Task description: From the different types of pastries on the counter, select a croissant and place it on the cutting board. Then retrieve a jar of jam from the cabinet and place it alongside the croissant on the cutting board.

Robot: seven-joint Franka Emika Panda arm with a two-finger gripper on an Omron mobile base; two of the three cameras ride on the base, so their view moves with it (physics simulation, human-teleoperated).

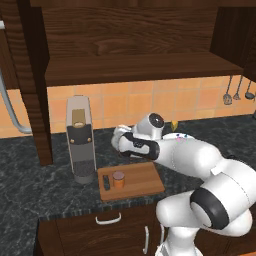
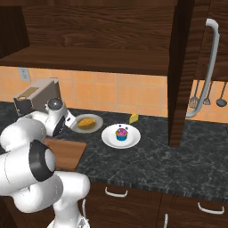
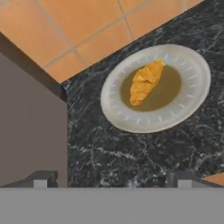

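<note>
The golden-yellow croissant [image 3: 146, 82] lies on a small grey plate [image 3: 192, 105] on the dark marbled counter [image 3: 131, 157], close to the tiled wall. My gripper [image 3: 111, 181] hovers short of the plate, open, with nothing between its fingertips [image 3: 41, 179]. In the right base view the croissant [image 2: 87, 121] sits just beyond my hand. The wooden cutting board [image 1: 142, 177] lies under my forearm, and the orange-brown jar of jam [image 1: 118, 179] stands on it beside the dark slot handle. The pink-frosted cupcake [image 2: 121, 133] rests on a white plate. The dark wood cabinet [image 1: 130, 65] hangs above.
A tall grey coffee machine [image 1: 80, 140] stands just left of the board and close beside my hand. A small yellow wedge [image 2: 133, 118] lies by the wall behind the cupcake. Utensils [image 2: 207, 95] hang at the right, and an open cabinet door hangs above the counter.
</note>
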